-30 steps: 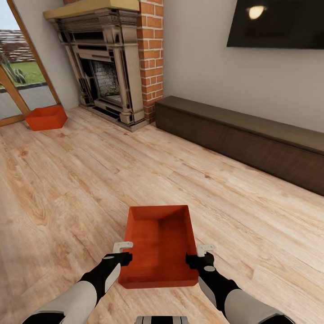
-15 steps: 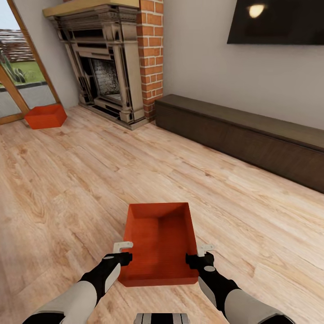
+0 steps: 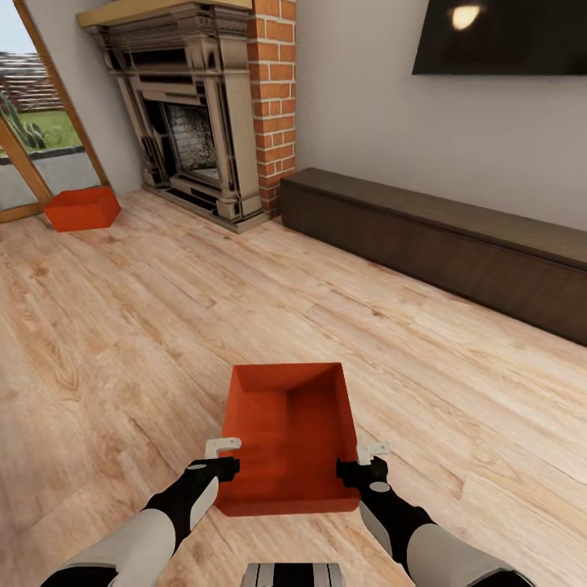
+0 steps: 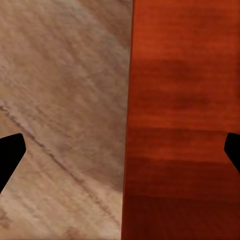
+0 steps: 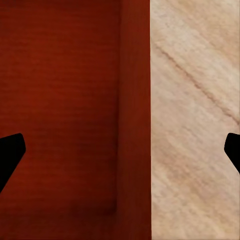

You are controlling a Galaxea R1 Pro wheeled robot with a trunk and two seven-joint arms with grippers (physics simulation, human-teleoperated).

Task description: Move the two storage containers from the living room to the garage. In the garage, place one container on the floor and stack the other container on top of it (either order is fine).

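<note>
At the near bin — both arms poised at its sides

Over the last second the bin (image 3: 287, 440) has shifted slightly up the picture as the view tipped slightly down. Left end effector (image 3: 222, 456) and right end effector (image 3: 364, 461) gape open astride its side walls, nothing gripped; the second bin (image 3: 81, 208) sits far off by the fireplace (image 3: 191, 122).

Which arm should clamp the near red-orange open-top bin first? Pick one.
Right, narrowly: the right gripper is open with a wall of the near red-orange open-top bin centred between its fingers. The left gripper straddles the opposite wall less clearly.
</note>
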